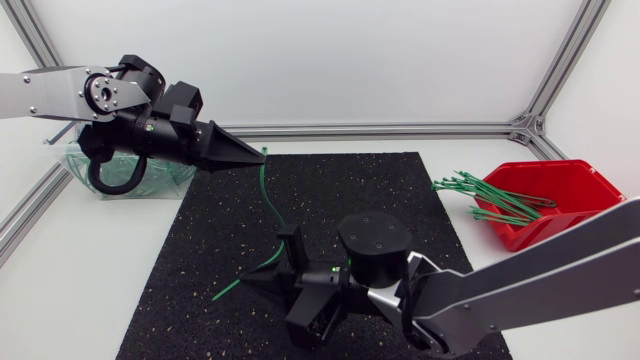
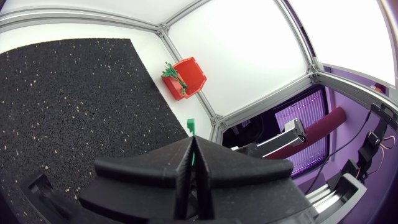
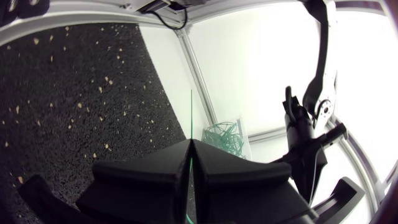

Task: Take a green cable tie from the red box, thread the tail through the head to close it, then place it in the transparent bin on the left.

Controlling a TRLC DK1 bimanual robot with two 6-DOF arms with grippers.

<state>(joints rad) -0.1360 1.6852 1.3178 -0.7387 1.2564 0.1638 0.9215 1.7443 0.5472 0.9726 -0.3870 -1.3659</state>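
A green cable tie (image 1: 272,205) hangs in a curve between my two grippers above the black mat (image 1: 200,240). My left gripper (image 1: 258,155) is shut on its upper end, and in the left wrist view the tie's head (image 2: 191,127) pokes out just past the closed fingertips (image 2: 191,149). My right gripper (image 1: 245,283), low over the mat, is shut on the tie near its tail; the thin strip (image 3: 191,118) runs straight ahead from its tips (image 3: 191,152). The tail's end (image 1: 222,294) sticks out free above the mat. The red box (image 1: 550,200) holds several green ties.
The transparent bin (image 1: 75,160) stands at the back left, partly behind my left arm, with several closed ties inside (image 3: 225,138). Ties (image 1: 480,190) stick out over the red box's left rim. An aluminium frame (image 1: 400,130) borders the table.
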